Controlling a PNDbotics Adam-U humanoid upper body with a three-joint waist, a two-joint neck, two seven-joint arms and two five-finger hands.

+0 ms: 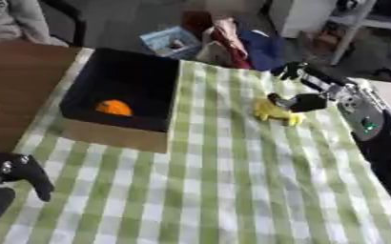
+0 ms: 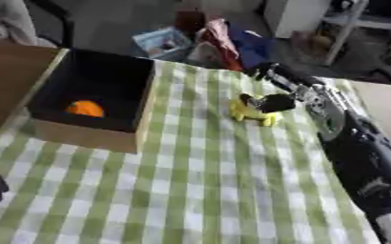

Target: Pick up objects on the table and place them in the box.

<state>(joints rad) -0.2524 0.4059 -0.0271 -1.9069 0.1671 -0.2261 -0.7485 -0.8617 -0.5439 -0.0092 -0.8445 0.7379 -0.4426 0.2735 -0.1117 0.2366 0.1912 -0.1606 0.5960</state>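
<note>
A yellow toy (image 1: 275, 112) lies on the green checked cloth (image 1: 232, 190), right of the box. My right hand (image 1: 325, 90) reaches in from the right and sits over it; the dark thumb (image 1: 302, 102) hovers over the toy's top, while the fingers (image 1: 292, 70) stretch straight past it toward the table's far edge. The box (image 1: 115, 138) has cardboard sides and a black inside, and stands at the back left. A round orange object (image 1: 114, 107) lies inside it near the front wall. My left hand (image 1: 14, 174) rests idle at the lower left, fingers relaxed.
Bare brown wood (image 1: 15, 86) shows left of the cloth. Beyond the far edge, on the floor, lie a blue-and-white package (image 1: 169, 40) and red and blue fabric (image 1: 245, 45). My right forearm (image 2: 357, 152) runs along the cloth's right side.
</note>
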